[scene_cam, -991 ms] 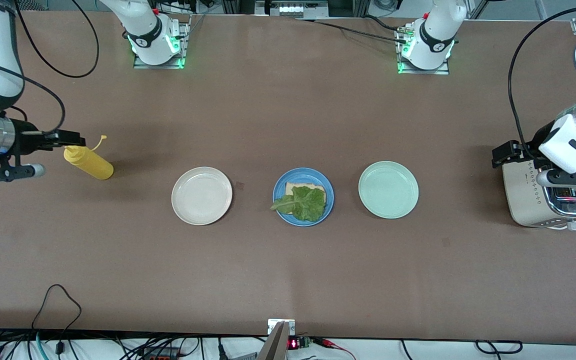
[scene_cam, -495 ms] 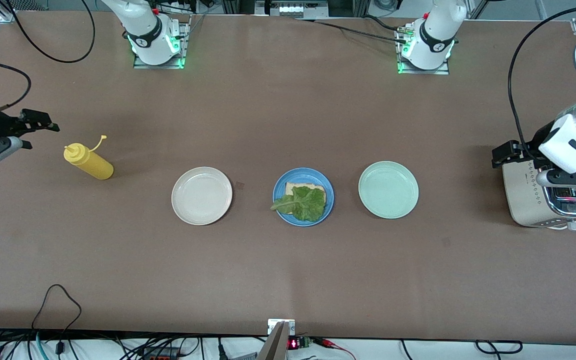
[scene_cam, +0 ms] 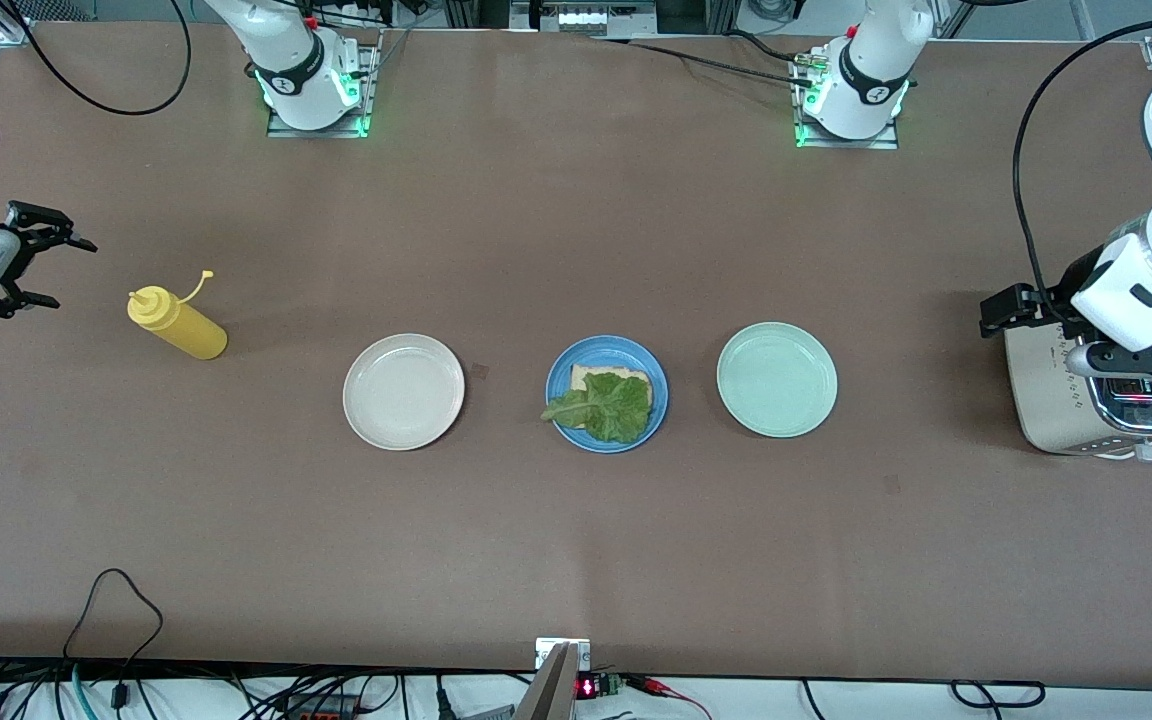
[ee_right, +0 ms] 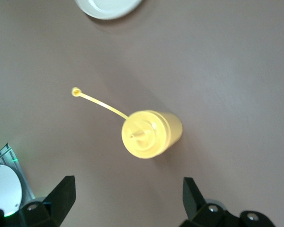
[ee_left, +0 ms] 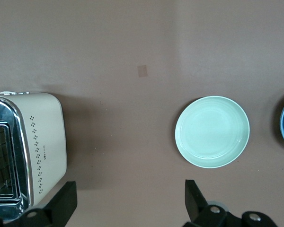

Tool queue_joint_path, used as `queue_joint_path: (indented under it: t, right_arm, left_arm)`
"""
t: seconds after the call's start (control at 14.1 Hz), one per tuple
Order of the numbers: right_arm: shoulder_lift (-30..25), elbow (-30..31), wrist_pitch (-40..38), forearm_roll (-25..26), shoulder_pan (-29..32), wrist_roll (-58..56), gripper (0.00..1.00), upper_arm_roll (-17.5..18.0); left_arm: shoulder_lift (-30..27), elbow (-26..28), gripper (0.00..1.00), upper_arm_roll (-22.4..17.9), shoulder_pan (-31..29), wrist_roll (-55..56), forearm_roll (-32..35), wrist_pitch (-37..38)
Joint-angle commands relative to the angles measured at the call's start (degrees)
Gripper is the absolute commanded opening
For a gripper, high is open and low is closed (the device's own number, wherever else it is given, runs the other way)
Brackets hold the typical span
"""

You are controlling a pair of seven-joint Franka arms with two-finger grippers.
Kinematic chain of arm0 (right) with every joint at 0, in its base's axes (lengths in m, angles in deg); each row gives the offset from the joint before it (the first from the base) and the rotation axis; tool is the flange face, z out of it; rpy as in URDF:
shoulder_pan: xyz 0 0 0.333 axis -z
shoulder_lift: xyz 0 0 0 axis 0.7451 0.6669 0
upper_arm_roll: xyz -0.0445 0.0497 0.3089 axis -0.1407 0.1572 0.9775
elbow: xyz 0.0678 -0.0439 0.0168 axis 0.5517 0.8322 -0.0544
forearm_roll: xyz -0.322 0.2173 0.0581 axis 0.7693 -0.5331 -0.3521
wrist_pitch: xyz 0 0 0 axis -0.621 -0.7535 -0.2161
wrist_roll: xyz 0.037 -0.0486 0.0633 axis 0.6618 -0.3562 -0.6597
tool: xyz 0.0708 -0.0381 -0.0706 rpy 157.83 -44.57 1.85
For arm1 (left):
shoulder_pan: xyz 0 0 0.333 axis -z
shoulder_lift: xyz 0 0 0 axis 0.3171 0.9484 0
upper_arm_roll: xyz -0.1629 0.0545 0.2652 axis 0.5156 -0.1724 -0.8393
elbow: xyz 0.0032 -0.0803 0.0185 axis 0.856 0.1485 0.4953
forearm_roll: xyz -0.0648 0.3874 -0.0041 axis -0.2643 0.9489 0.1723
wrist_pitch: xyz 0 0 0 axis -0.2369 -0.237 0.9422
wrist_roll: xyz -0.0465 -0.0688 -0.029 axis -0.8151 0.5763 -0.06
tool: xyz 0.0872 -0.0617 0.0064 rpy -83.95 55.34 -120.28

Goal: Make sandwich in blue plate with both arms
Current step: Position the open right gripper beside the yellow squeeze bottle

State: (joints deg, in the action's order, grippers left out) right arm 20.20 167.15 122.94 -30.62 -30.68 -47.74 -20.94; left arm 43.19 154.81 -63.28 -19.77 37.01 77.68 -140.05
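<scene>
- Lying at the table's middle: round mid-blue plate with raised rim, between a cream-white round plate toward the right arm's end and a pale green round plate toward the left arm's end.
- Resting on the blue plate: half-built sandwich, namely one light-brown bread slice under a crinkly green lettuce leaf; leaf tip overhanging the rim toward the cream-white plate; top slice not yet in place.
- Hanging over bare table beside the cream toaster with chrome top at the left arm's end: black two-finger left gripper, jaws spread wide, gripping nothing; slot contents not discernible.
- Hanging over bare table at the right arm's end: black two-finger right gripper, jaws likewise wide apart and empty; upright yellow squeeze bottle with tethered cap standing beside it, untouched.
- Governing relation, as a judgement: second slice probably coming from the toaster, beside and below the left gripper; plate lying well apart from there toward the table's middle, past the pale green plate; left arm therefore better placed for the fetch.
- Right arm, being beside the sauce bottle, probably better suited to that item.
</scene>
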Motion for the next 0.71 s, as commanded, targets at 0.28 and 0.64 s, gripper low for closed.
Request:
queue_joint_path:
  t: [0.28,0.64]
  right_arm:
    - [3.8,2.9,2.0,-10.6,8.4,-25.6,1.00,1.2]
    - [9.3,3.2,1.3,-17.1,12.9,-37.6,1.00,1.2]
  left_arm:
    - [0.0,0.2,1.00,-0.4,0.2,0.6,-0.9,-1.0]
    - [-3.8,0.0,1.00,-0.3,0.2,0.4,-4.3,-1.4]
